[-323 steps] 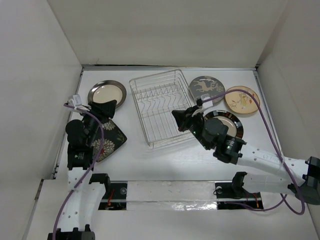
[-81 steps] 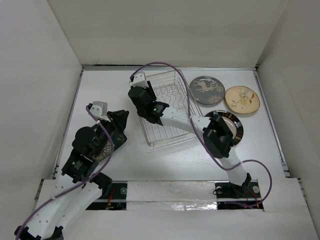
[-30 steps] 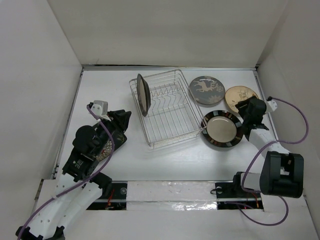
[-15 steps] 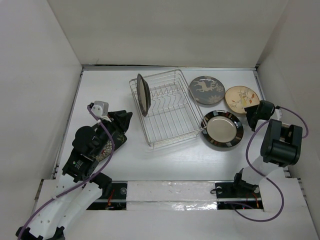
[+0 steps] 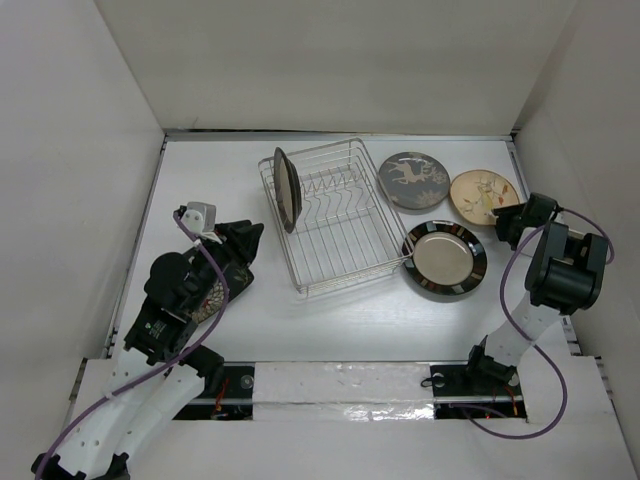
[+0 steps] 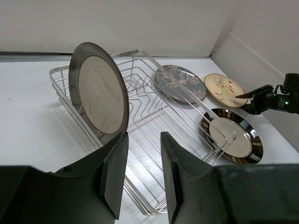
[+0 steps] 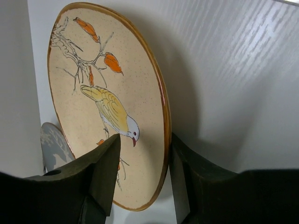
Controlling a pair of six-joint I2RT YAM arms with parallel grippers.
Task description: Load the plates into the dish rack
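Note:
The dish rack (image 5: 335, 222) (image 6: 154, 122) stands mid-table with one dark-rimmed plate (image 5: 287, 188) (image 6: 100, 95) upright at its left end. Right of it lie the grey deer plate (image 5: 413, 180) (image 6: 180, 83), the tan plate (image 5: 480, 196) (image 7: 107, 93) and a second dark-rimmed plate (image 5: 444, 258) (image 6: 232, 137). My right gripper (image 5: 508, 222) (image 7: 145, 142) straddles the tan plate's near-right rim, jaws still apart. The black square plate (image 5: 222, 278) lies partly under my left arm. My left gripper (image 5: 245, 238) (image 6: 143, 137) hangs open and empty above it, facing the rack.
White walls enclose the table; the right wall (image 5: 575, 150) runs close beside the tan plate and my right arm. The grey plate's edge (image 7: 51, 144) shows behind the tan one in the right wrist view.
My right gripper has come down from above the rack to the tan plate's near-right rim, and its jaws, shut earlier, are now part open around that rim. The left arm has moved a little.

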